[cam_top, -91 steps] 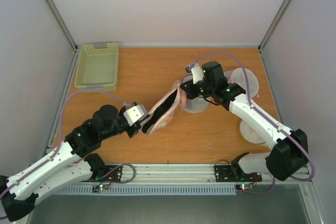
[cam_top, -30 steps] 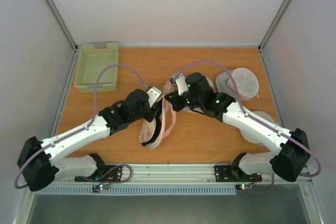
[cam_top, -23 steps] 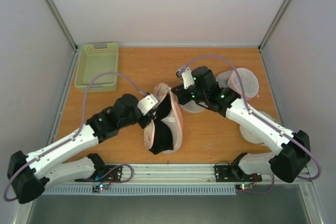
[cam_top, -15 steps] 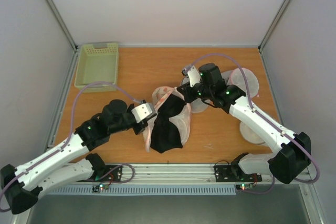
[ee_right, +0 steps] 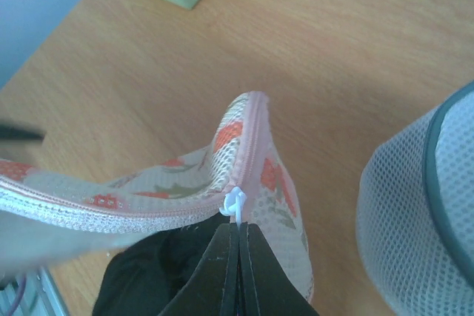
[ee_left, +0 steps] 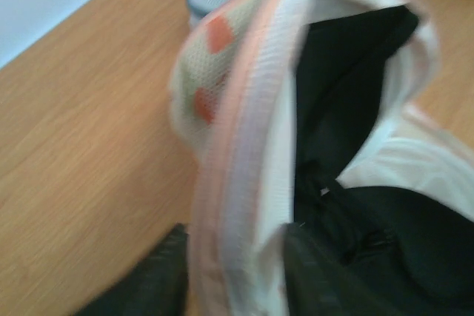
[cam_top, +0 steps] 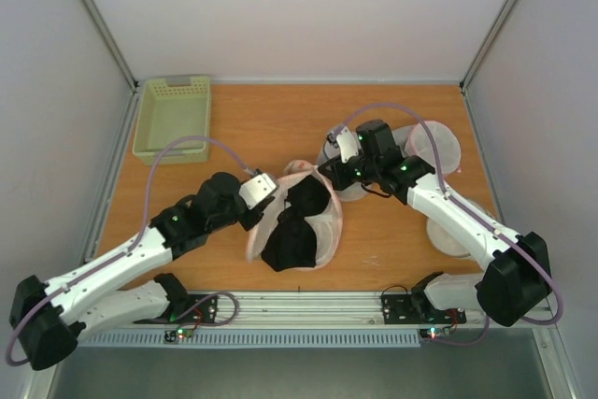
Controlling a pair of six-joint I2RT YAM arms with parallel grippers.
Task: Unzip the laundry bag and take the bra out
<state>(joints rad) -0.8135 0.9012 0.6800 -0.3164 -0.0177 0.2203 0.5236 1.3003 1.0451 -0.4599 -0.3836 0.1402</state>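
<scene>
The right end effector [ee_right: 238,231] pinches the zipper pull [ee_right: 234,203] (hidden from above); left end effector [ee_left: 233,279] opens around the edge of the laundry bag [ee_left: 244,109].

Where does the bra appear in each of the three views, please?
Top external: centre, bra lying in the open bag.
Left wrist: right half, inside the bag.
Right wrist: bottom left, inside the bag.
Shared landmark: the bag's pink trim.

R hand [ee_right: 238,226] pinches white zip pull [ee_right: 234,202] on laundry bag [ee_right: 248,146].
</scene>
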